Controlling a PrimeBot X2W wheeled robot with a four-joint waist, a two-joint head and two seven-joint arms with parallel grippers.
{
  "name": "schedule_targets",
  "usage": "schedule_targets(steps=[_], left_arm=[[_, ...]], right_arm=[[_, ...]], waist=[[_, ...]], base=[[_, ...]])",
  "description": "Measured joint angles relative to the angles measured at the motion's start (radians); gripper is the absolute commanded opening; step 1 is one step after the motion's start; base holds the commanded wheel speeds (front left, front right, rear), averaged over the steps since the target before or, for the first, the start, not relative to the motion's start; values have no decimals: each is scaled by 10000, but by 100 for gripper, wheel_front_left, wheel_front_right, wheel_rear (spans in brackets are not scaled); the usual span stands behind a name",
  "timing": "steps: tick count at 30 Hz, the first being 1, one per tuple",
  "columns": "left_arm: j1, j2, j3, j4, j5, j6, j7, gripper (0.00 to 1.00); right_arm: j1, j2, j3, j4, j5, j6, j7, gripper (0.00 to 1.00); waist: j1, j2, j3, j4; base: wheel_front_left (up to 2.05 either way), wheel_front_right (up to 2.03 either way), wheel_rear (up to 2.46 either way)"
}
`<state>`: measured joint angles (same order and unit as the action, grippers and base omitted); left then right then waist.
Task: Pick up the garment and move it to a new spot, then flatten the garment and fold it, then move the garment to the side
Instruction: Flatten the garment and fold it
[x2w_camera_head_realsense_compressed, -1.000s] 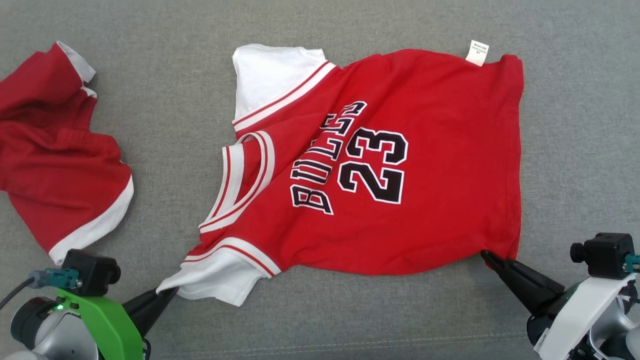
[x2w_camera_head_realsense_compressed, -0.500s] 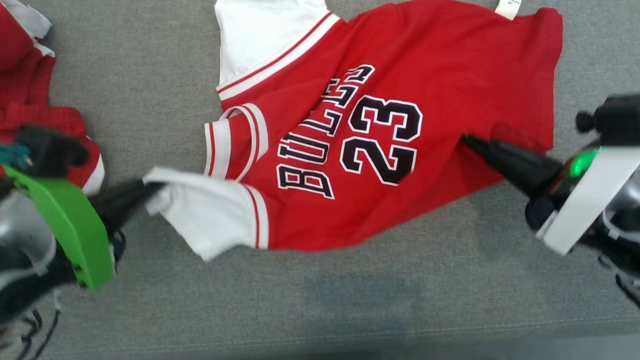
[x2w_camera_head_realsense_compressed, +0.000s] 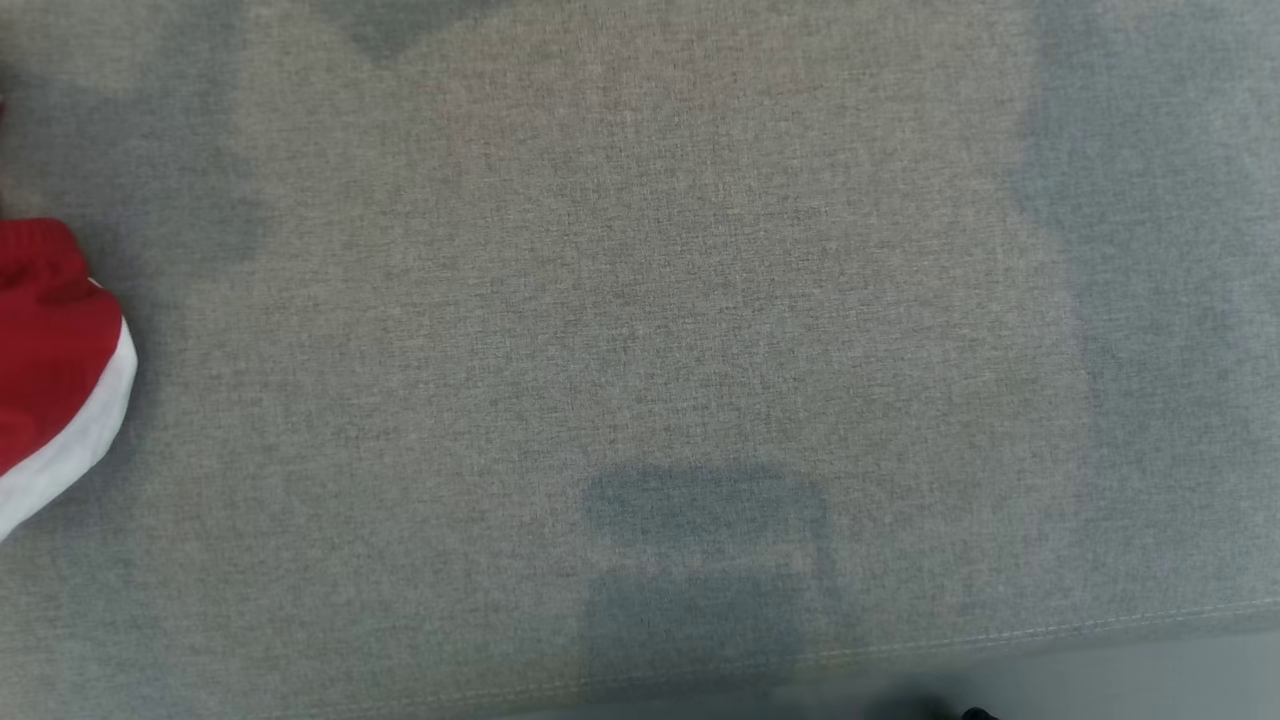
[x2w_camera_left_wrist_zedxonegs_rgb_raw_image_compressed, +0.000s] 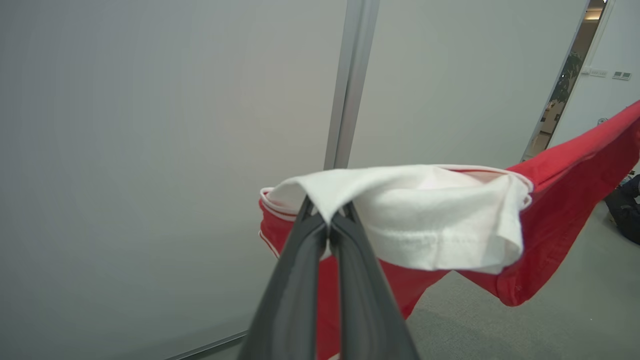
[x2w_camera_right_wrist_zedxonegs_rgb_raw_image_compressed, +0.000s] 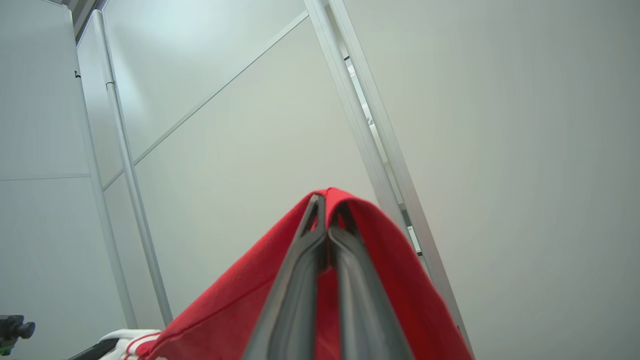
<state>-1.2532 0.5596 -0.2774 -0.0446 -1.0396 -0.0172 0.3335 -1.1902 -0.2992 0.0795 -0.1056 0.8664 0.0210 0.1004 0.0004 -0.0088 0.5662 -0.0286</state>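
The garment is a red jersey with white sleeves, hanging in the air between my two grippers. In the left wrist view my left gripper (x2w_camera_left_wrist_zedxonegs_rgb_raw_image_compressed: 328, 214) is shut on the edge of a white sleeve (x2w_camera_left_wrist_zedxonegs_rgb_raw_image_compressed: 425, 215), and the red body (x2w_camera_left_wrist_zedxonegs_rgb_raw_image_compressed: 565, 200) stretches away to the right. My right gripper (x2w_camera_right_wrist_zedxonegs_rgb_raw_image_compressed: 327, 206) is shut on a red corner of the garment (x2w_camera_right_wrist_zedxonegs_rgb_raw_image_compressed: 225, 305), which drapes down over both fingers. Pale wall panels stand behind both grippers.
The head view looks down on a grey fabric surface (x2w_camera_head_realsense_compressed: 640, 300) with a stitched seam (x2w_camera_head_realsense_compressed: 1000, 638) near its front edge and soft shadows on it. Another red piece of clothing with a white hem (x2w_camera_head_realsense_compressed: 50, 370) lies at the left edge.
Both grippers, shut on the sleeve and the hem corner, have raised the jersey off the grey surface and out of the head view. The head view itself has shifted.
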Motion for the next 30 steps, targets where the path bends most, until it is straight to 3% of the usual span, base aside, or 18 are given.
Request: schedule_targets(steps=[5,9,14,25,30], left_arm=[[588,-236,-978,525,-102,-370,138,0],[2542,-838,-1348,1139,-706,-458,-180,0],[5080,-1413,-1956,1680,-1312,-539,-387,0],[7685,-1011,-2111,1753,-1003,-570,-1388,0],[8634,-857,-2552,1653,-608,-589,-1457,0]], right_arm=[[626,-1030,947,941,-617,320,240,0],[2885,-1227,1843,2088,-734,533,637,0],[5599,-1411,2134,3233,-550,669,708,0],[7573,-1074,2104,3519,19,930,-464,0],[8591,-1358,2336,3639,46,941,-539,0]], waist=[[-2,0,-335,223],[-2,0,-513,571],[-3,0,-888,814],[-4,0,-2041,850],[-4,0,-2684,773]], base=[[0,0,0],[0,0,0],[0,0,0],[0,0,0],[0,0,0]])
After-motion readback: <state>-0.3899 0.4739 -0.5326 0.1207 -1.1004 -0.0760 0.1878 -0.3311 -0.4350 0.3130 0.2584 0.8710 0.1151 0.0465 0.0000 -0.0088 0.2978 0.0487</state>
